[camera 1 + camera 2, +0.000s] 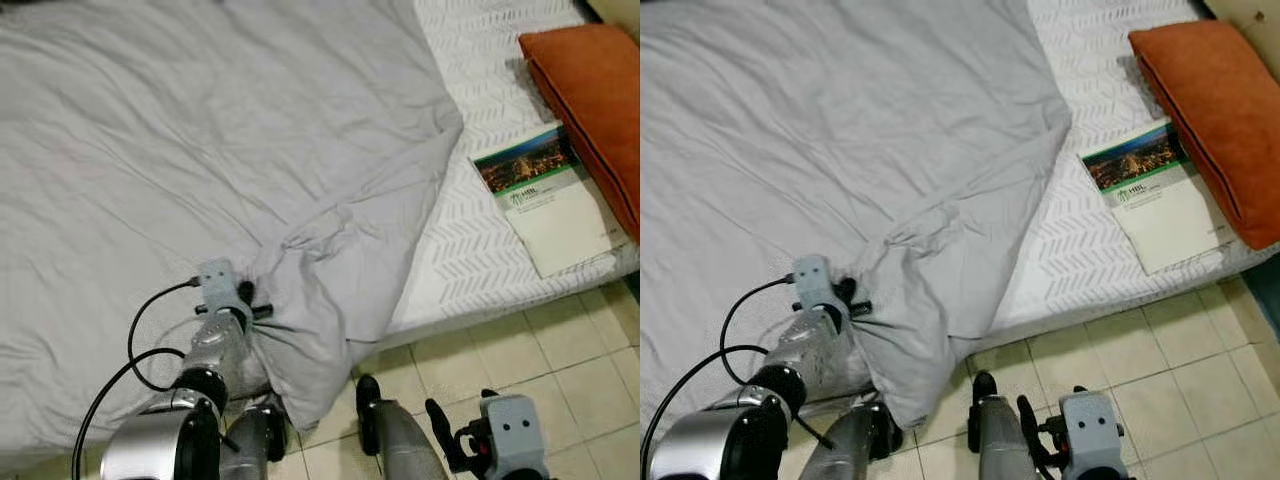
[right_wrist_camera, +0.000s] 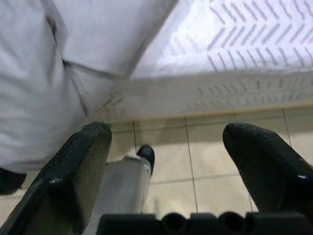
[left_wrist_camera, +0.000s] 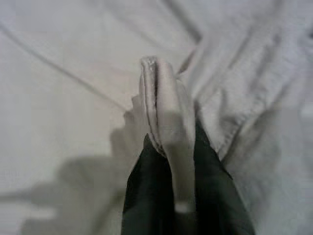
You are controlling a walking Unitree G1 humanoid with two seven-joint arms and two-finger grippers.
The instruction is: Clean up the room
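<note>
A wide, wrinkled pale grey bed sheet is being spread over most of a mattress covered in white fabric with a grey chevron pattern. The sheet's near corner is bunched up and is hanging over the mattress edge toward the beige tiled floor. That bunched edge is being pinched by the left gripper, whose two black fingers are closed tightly on a folded hem of the cloth, as is seen in the left wrist view. The right gripper is being held high over the tiles beside the bed, its fingers spread wide apart with nothing between them. On the uncovered part of the mattress, a white booklet with a city photograph on its cover is lying just beside a rust-orange rectangular cushion.
</note>
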